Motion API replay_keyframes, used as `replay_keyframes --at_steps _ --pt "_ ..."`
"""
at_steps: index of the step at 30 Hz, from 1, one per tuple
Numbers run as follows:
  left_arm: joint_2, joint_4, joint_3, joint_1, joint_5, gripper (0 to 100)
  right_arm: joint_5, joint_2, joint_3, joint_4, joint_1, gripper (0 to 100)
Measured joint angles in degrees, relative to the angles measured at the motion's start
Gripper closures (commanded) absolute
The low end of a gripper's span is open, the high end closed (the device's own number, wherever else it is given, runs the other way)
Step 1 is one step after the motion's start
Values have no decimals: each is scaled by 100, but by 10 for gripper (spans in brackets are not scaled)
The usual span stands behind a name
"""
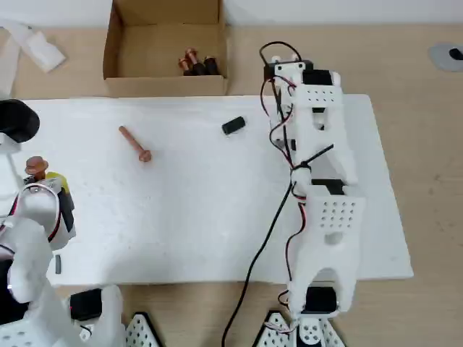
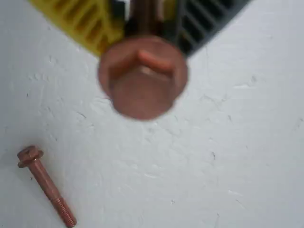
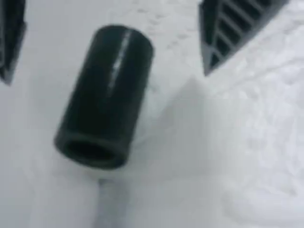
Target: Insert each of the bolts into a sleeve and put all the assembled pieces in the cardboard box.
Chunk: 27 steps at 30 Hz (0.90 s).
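bolt [image 2: 142, 78], copper, flanged hex head, clenched in left hand [image 2: 142, 19]; right hand [image 3: 118, 38] released near black sleeve [image 3: 104, 99].

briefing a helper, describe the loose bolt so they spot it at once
Look at the white mat on the table, toward the cardboard box. The loose bolt lies flat there alone, copper-coloured, apart from the black sleeve; the other bolt is held in the left tool.

White arms [image 1: 329, 217], black cables [image 1: 264, 238], yellow-and-black left pincer [image 2: 142, 28].
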Motion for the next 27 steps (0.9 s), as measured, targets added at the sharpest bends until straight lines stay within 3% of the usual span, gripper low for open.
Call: replay_keyframes --at_steps 19,27 --pt "0 0 0 0 0 996 -273 791 -712 -114 26 791" --pt "0 0 0 0 0 996 -273 1248 -1600 334 62 889"
